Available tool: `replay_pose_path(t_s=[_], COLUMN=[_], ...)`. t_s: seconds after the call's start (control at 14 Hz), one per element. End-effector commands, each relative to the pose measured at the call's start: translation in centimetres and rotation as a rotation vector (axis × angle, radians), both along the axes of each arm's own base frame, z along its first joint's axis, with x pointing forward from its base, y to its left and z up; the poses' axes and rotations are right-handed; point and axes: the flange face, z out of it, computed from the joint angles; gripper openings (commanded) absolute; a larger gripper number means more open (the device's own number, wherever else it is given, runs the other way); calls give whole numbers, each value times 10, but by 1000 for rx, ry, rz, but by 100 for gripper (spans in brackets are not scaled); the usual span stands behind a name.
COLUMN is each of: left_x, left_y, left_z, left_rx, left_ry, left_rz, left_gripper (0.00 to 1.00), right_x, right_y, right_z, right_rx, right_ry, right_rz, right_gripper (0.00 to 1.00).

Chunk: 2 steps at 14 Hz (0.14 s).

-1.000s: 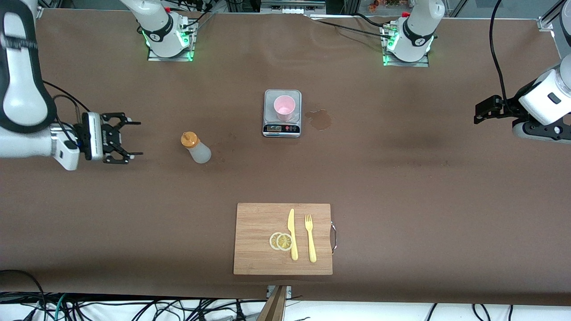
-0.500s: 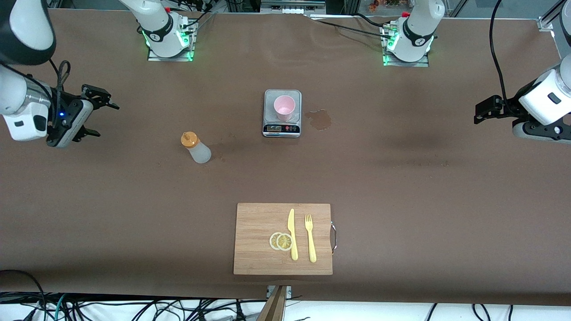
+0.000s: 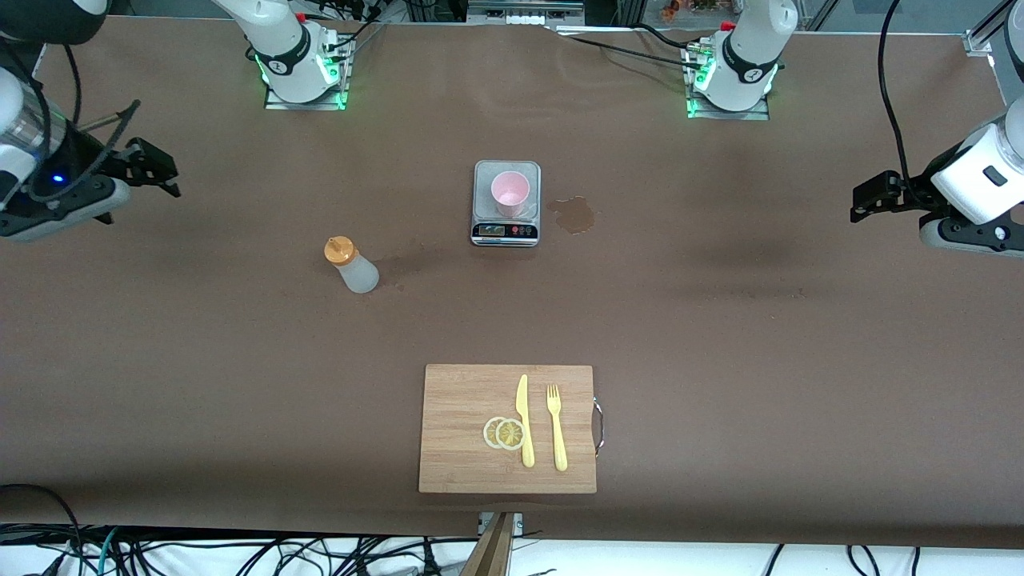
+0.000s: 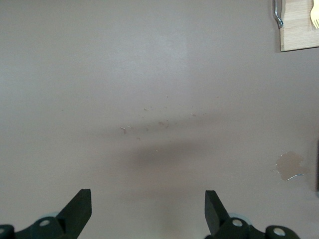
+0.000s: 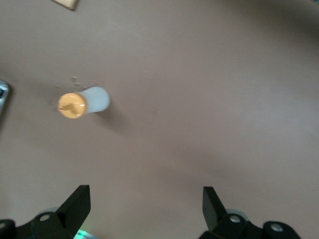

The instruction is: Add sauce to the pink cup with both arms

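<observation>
The right arm's black two-finger gripper (image 3: 156, 168) is held in the air over the bare brown table (image 3: 720, 336) at the right arm's end, its jaws spread wide and nothing held between them. In the right wrist view both fingertips (image 5: 79, 199) are seen well apart, with only tabletop between them. Out from this gripper toward the middle of the table, the small translucent frosted-white squeeze bottle with an orange nozzle cap (image 3: 350, 266) is found standing upright on the table, well apart from the fingers; it is also caught in the right wrist view (image 5: 82, 102).

Farther on from the bottle, the small pale pink plastic tumbler (image 3: 510, 194) is seen standing on a flat steel kitchen scale (image 3: 506, 230), and a brown stain (image 3: 573, 214) is marked on the table just beside the scale toward the left arm's end.

The left arm's black two-finger gripper (image 3: 872, 196) is kept waiting over the left arm's end of the table, jaws likewise spread wide and empty, with bare tabletop beneath them in the left wrist view (image 4: 147, 204).

Nearer to the front camera than the scale, a rectangular wooden cutting board (image 3: 456, 472) is laid, on which two lemon slices (image 3: 504, 433), a yellow plastic knife (image 3: 524, 420) and a yellow plastic fork (image 3: 556, 426) are set side by side.
</observation>
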Motion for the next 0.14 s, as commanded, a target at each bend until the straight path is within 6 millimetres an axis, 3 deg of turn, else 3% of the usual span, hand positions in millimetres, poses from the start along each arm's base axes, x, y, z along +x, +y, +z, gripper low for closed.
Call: replay_pose_path(t_s=[0.0,0.07], left_x=[2,2], left_y=[1,1], left_z=[6,7], left_rx=[-10,-10], left_ry=[0,-3], left_rz=[3,3], left_gripper=[100,100], right_x=[-7,-9], right_y=[-4,-3], right_z=[18,20], right_rx=[-29,-23], right_ry=[-19,-18], right_rz=[-28,-29], right_gripper=[100,100])
